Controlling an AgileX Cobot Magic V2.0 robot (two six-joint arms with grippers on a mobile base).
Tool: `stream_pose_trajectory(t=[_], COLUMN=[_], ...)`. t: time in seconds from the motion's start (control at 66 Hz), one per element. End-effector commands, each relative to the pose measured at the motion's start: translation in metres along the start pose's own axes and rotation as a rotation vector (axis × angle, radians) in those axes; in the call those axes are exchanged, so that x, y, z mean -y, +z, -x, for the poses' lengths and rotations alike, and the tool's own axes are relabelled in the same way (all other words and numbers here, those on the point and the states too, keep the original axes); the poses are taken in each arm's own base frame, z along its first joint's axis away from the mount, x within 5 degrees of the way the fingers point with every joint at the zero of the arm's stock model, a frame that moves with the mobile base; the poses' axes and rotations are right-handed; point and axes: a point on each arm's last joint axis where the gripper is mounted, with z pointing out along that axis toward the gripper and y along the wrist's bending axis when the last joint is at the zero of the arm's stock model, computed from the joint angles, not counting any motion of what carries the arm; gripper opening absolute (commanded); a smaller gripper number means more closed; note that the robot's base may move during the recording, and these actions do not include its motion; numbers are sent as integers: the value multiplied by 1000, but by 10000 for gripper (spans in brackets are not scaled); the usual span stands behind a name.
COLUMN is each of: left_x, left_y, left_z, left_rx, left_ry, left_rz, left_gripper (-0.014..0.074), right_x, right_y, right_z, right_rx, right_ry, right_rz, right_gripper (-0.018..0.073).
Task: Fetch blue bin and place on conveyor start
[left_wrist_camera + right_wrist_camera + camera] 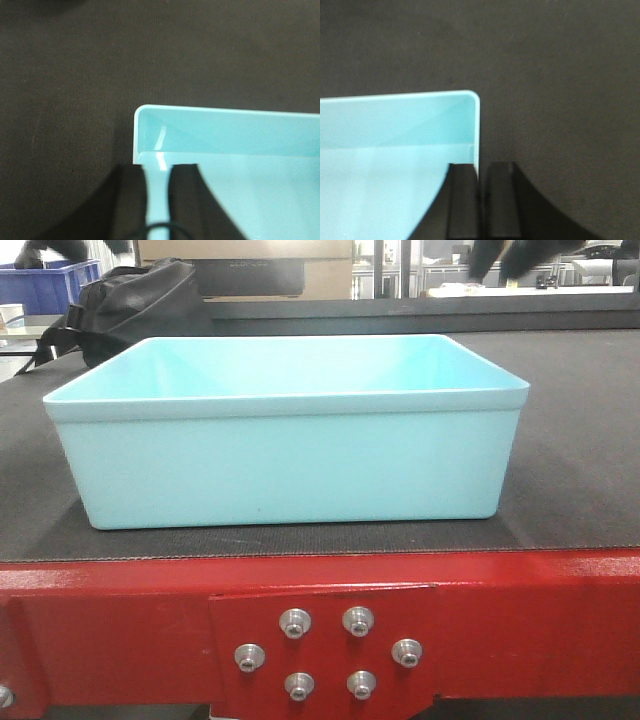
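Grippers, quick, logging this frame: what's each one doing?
Left gripper: slightly open and empty above the blue bin.
Right gripper: empty, fingers close together above the bin's opposite side.

Left gripper (158,200): two black fingers with a matte finish, seen clearly only in the left wrist view.
Left finger shape: each finger (131,205) is broad at its base and curves inward to a narrower, squared tip.
Left cable: a thin dark loop arcs between the finger bases, behind the tips; blurred.
Right gripper (480,200): two black fingers, seen clearly only in the right wrist view.
Right finger shape: each finger (501,202) has a flat rectangular pad face toward the tip and an outer edge flaring wide toward the base.
Markings: no screws or lettering can be made out on either claw.
Front view: blurred dark parts of the grippers show at the top left and top right.
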Motion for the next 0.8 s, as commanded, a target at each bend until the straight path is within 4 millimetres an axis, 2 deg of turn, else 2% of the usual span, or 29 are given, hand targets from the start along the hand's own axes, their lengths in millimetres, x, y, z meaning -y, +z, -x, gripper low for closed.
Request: stream_pose_trajectory(t=[0.0, 0.106, 0.197, 0.349, 0.546, 0.697, 0.788], left_x=[-1, -4, -8, -12, -19, -33, -42], left_y=[-18, -31, -38, -49, -71, -88, -101], left_z=[3, -5, -20, -48, -80, -109, -125], left_rx=[7, 53, 76, 138, 244, 240, 252], left_ry=[-38, -35, -36, -23, 0, 1, 0], left_rz=[-10, -60, -111, -216, -351, -355, -356], left_gripper=[-112, -111, -111, -111, -111, -111, -111], right_x=[2, 3, 4, 10, 27, 42, 49], right_y=[-20, -36, -48, -61, -80, -102, -118], right_z=[9, 8, -1, -29, -67, -91, -99], right_rx=[40, 100, 156, 204, 200, 227, 265], right_ry=[-9, -27, -66, -104, -139, -195, -188], right_rz=[5, 64, 134, 230, 257, 257, 265], right_gripper=[-166, -166, -166, -166, -166, -166, -166])
